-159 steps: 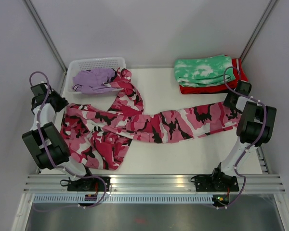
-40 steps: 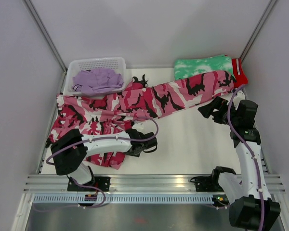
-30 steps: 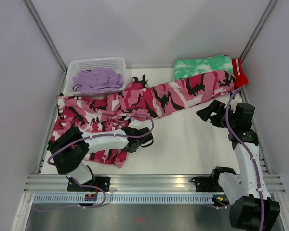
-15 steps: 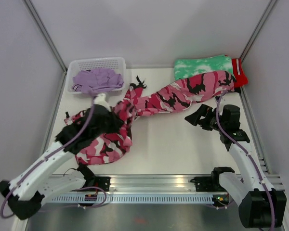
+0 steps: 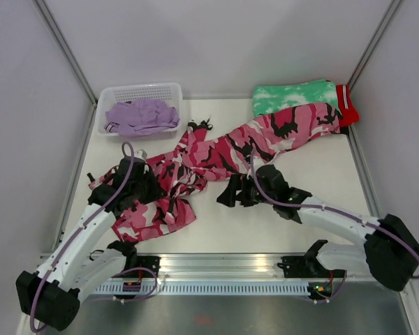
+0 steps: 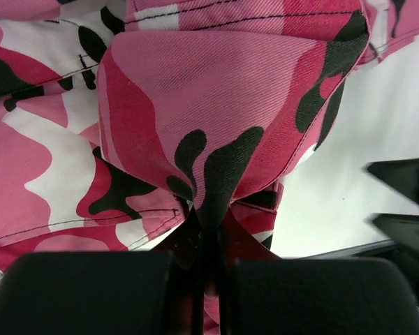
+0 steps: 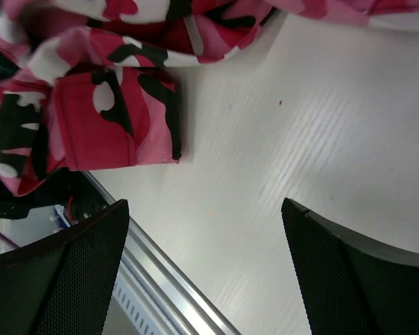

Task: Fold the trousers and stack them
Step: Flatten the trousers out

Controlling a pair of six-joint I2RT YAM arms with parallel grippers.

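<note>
- The camouflage trousers [image 5: 255, 139] lie slantwise across the middle of the table [image 5: 314, 174]. One leg runs up to the far right, and its end rests on the near edge of the green tie-dye garment [image 5: 293, 94].
- That leg's end stops just beside the red garment [image 5: 349, 106], which shows only at the green one's right side.
- The rest of the pair is bunched at the near left, a crumpled heap of pink, white and black around the left arm's wrist.
- The left gripper [image 6: 209, 272] is clenched on a fold of the camouflage cloth. In the left wrist view the fabric is pinched into the narrow slit between the two fingers and bulges out above them.
- The right gripper [image 5: 232, 195] is low near the table's middle, just to the right of the bunched cloth, with its fingers spread wide and holding nothing.
- In the right wrist view its fingers [image 7: 63, 272] frame bare table. A folded edge of the camouflage cloth lies ahead and to the left — apart from both fingers.
- The lilac trousers [image 5: 141, 115] sit crumpled in the white basket [image 5: 143, 89] at the far left corner — filling most of it, and well apart from both grippers.
</note>
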